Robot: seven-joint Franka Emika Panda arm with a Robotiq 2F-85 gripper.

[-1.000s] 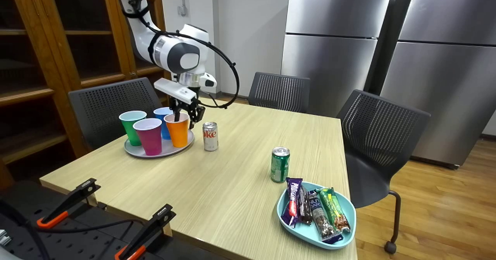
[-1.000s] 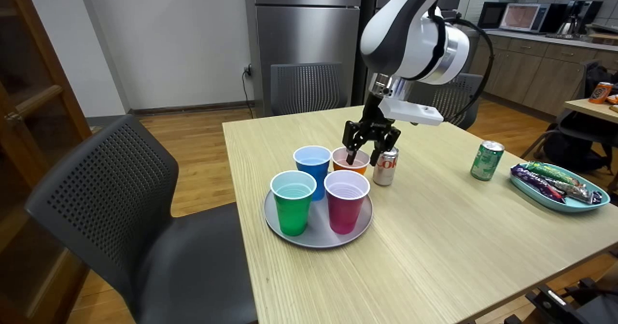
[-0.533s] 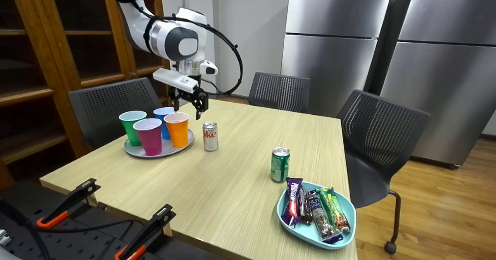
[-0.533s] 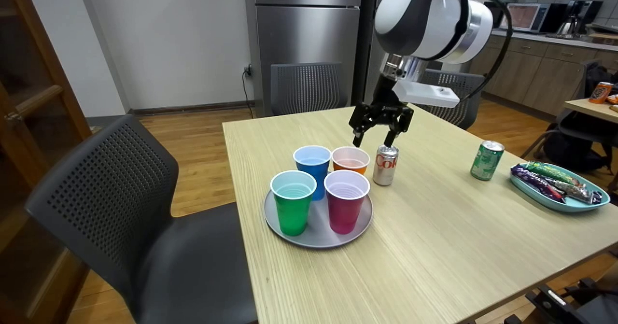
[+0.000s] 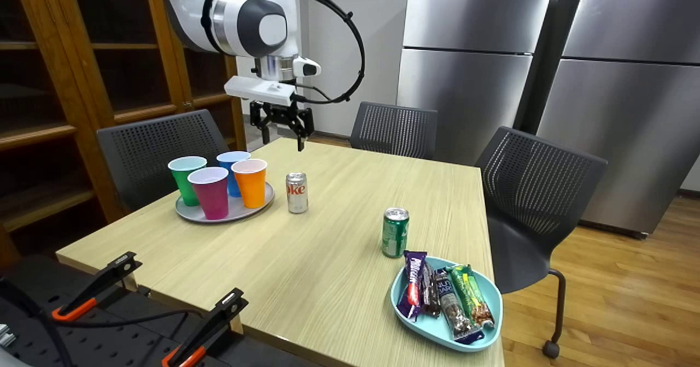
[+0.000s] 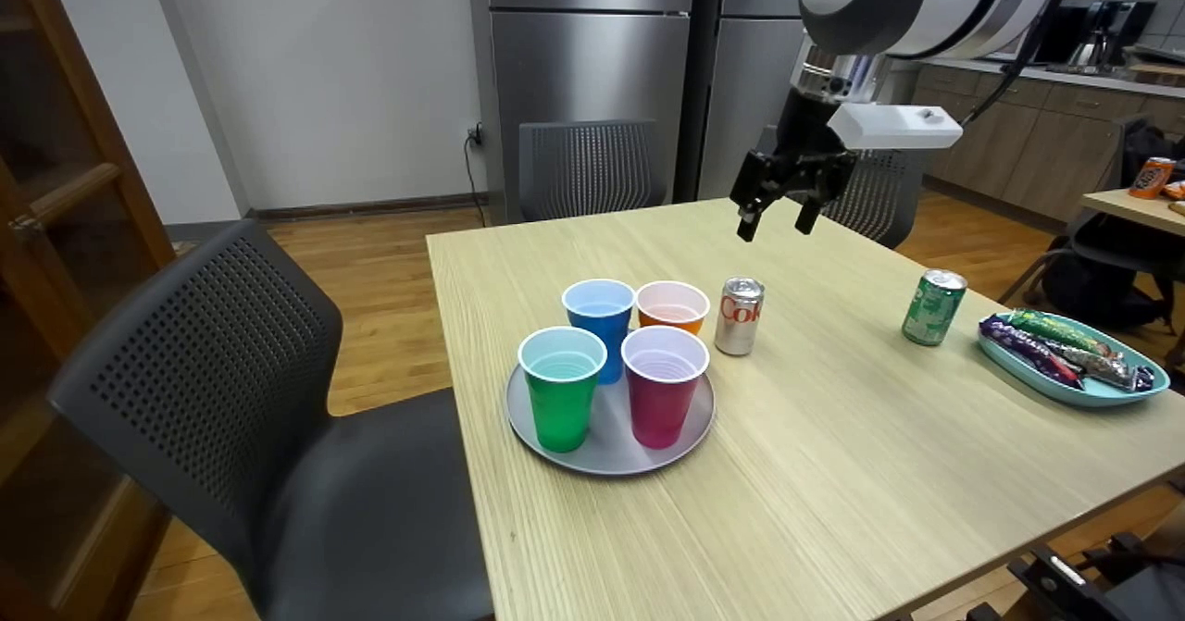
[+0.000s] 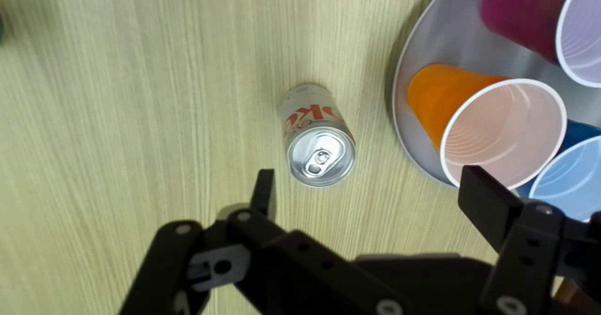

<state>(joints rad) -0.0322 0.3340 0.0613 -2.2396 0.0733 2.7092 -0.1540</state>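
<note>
The gripper (image 6: 776, 229) hangs in the air above the table (image 6: 833, 473), its fingers spread wide apart. Near it, the silver can (image 7: 319, 141) stands upright on the wood, just beside the round plate (image 6: 602, 459) and in the way between that plate and the green can (image 5: 395, 233). The orange cup (image 7: 483, 122) stands upright on the plate, on the side toward the silver can, with the blue cup (image 6: 600, 314), purple cup (image 6: 661, 399) and green cup (image 6: 562, 401) close around. Just beside the green can is a dish (image 5: 432, 331) of wrapped bars (image 5: 449, 298). Chairs (image 5: 394, 129) stand at the table, with steel fridges (image 5: 467, 99) behind, in both exterior views.
</note>
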